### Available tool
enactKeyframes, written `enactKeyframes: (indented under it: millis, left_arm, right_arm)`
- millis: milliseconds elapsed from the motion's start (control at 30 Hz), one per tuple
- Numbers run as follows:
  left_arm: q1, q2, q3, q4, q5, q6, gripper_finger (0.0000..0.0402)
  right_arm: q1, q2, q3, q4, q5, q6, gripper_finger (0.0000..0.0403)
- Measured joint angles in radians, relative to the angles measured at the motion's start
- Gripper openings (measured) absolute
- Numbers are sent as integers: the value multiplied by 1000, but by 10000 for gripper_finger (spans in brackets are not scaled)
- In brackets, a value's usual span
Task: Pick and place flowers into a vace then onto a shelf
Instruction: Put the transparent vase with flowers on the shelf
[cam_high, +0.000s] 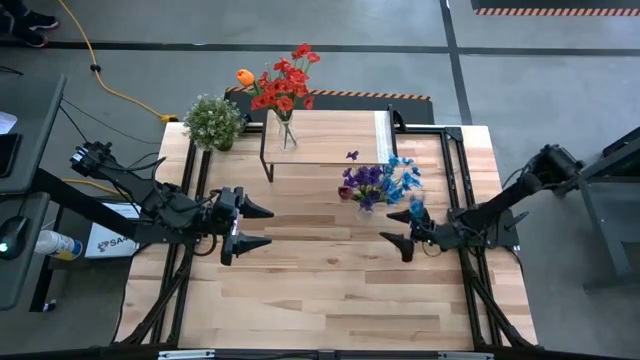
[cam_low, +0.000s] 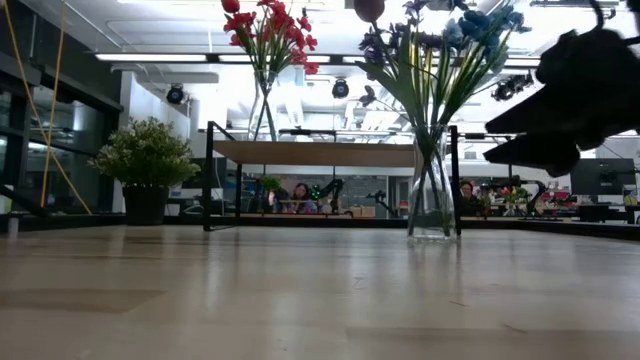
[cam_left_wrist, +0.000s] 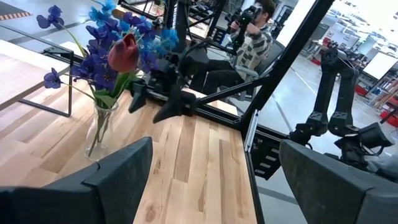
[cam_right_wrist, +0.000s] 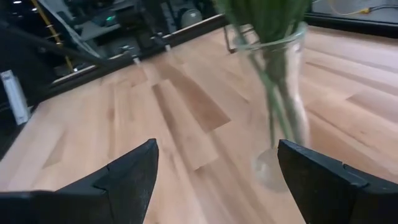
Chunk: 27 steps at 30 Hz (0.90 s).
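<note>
A clear vase (cam_low: 432, 190) with blue and purple flowers (cam_high: 378, 183) and one dark maroon bloom (cam_left_wrist: 123, 53) stands on the table in front of the shelf (cam_high: 325, 140). On the shelf's wood top stands a second vase (cam_high: 287, 133) with red and orange flowers (cam_high: 283, 85). My right gripper (cam_high: 392, 228) is open just to the near right of the table vase (cam_right_wrist: 280, 118), its fingers pointing toward the table's left, nothing between them. My left gripper (cam_high: 262, 226) is open over the table's left half, facing the right one, and holds nothing.
A bushy green potted plant (cam_high: 213, 122) stands at the table's far left corner, beside the shelf. Black frame rails (cam_high: 455, 180) run along the table's left and right sides. Bare wood planks (cam_high: 320, 290) stretch from the grippers to the near edge. People sit in the room beyond (cam_left_wrist: 252, 37).
</note>
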<state>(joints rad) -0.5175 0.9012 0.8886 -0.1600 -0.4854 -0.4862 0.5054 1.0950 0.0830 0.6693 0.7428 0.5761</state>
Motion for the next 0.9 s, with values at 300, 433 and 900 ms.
enactKeyframes:
  millis: [300, 433, 900]
  left_arm:
    - [0, 0, 0, 0, 0, 0, 381]
    - [0, 0, 0, 0, 6, 0, 381]
    - [0, 0, 0, 0, 9, 1, 381]
  right_arm:
    - [199, 0, -1, -168, 228, 251, 316]
    - [285, 0, -1, -199, 347, 287, 316]
    - [339, 190, -1, -65, 351, 409, 317]
